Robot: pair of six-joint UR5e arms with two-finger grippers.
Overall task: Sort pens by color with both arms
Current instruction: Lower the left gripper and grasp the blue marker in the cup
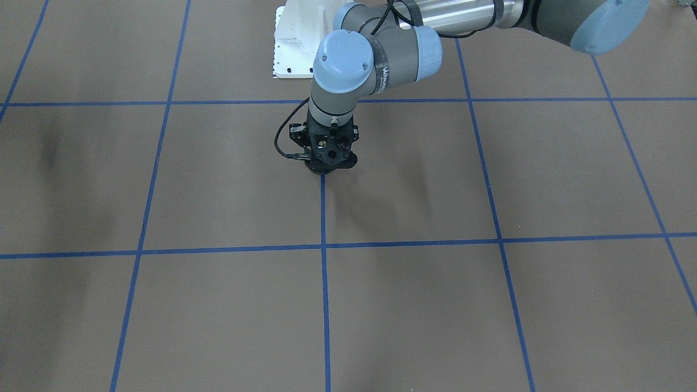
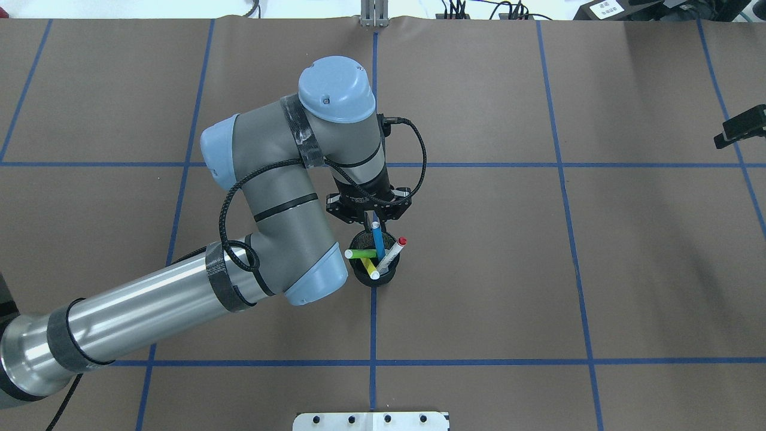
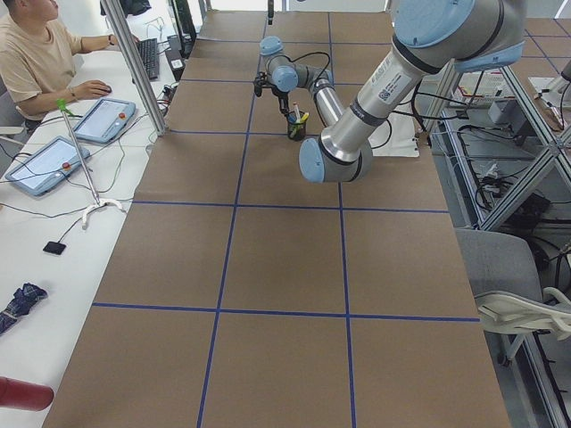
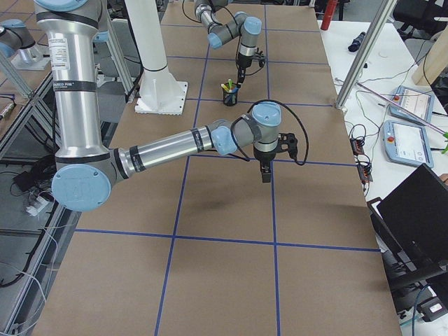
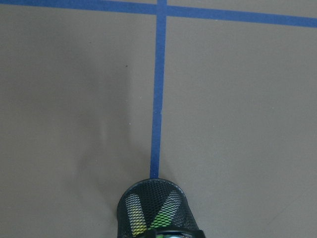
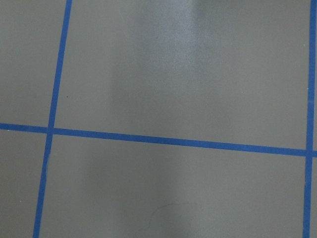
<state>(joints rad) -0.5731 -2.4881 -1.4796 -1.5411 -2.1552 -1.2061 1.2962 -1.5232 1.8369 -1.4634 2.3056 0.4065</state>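
Observation:
A black wire-mesh cup (image 2: pixel 384 278) stands on a blue tape line mid-table and holds the pens. The blue pen (image 2: pixel 378 240) stands nearly upright, the light green pen (image 2: pixel 362 254) leans left, the yellow pen (image 2: pixel 369 268) leans forward, and the white pen with red ends (image 2: pixel 392 254) leans right. My left gripper (image 2: pixel 374 222) hangs straight down over the cup's far side. Its fingers are either side of the blue pen's top end, and I cannot tell whether they are moving. My right gripper (image 4: pixel 266 175) hovers over bare table far from the cup, and I cannot tell its state.
The table is brown paper with a blue tape grid. The white base mount (image 1: pixel 297 41) sits behind the cup. A person (image 3: pixel 40 58) sits at a side desk with tablets beyond the table's far edge. A black part (image 2: pixel 742 127) pokes in at the overhead view's right edge.

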